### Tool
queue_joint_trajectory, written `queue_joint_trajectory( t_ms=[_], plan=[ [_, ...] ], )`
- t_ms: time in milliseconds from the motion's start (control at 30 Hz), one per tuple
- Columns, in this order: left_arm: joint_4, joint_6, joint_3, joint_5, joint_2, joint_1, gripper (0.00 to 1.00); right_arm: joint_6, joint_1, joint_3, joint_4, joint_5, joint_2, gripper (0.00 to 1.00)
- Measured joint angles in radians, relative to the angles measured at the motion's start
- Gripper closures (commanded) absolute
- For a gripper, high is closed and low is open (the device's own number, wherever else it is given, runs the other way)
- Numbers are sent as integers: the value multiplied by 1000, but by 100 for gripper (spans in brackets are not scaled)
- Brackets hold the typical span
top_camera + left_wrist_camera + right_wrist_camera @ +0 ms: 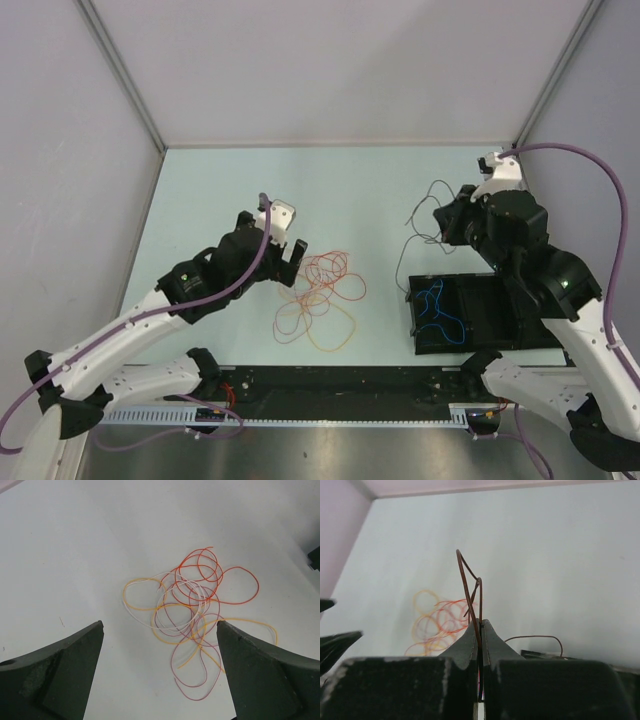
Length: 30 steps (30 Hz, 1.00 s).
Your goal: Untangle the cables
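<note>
A tangle of thin orange, red, yellow, white and purplish cables (320, 295) lies on the table ahead of the left arm. My left gripper (297, 255) hovers just left of it, open and with nothing in it. In the left wrist view the loops (190, 600) spread out beyond and between the wide-apart fingers of that gripper (160, 623). My right gripper (440, 222) is up at the right, shut on a thin dark brown cable (408, 245) that hangs in loops toward the table. In the right wrist view the brown cable (467, 580) rises out of the pressed-together tips of the gripper (481, 622).
A black tray (495, 315) sits at the front right with a blue cable (435, 305) lying in it. Its edge (545, 654) shows just right of the right fingers. Grey walls close the table on the left, back and right.
</note>
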Motion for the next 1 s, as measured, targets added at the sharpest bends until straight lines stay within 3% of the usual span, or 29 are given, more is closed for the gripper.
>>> queue_joint_trajectory(
  t_ms=[367,600,1000],
  plan=[
    [29,-5,-29,-4,4,10,0,93,-130,1,-209,362,-73,100],
    [33,-4,-43,0,5,13,0,120,-226,26,-298,462,-96,100],
    [48,-4,-50,21,16,14,0,207,-243,-11,-422,607,-187,100]
  ],
)
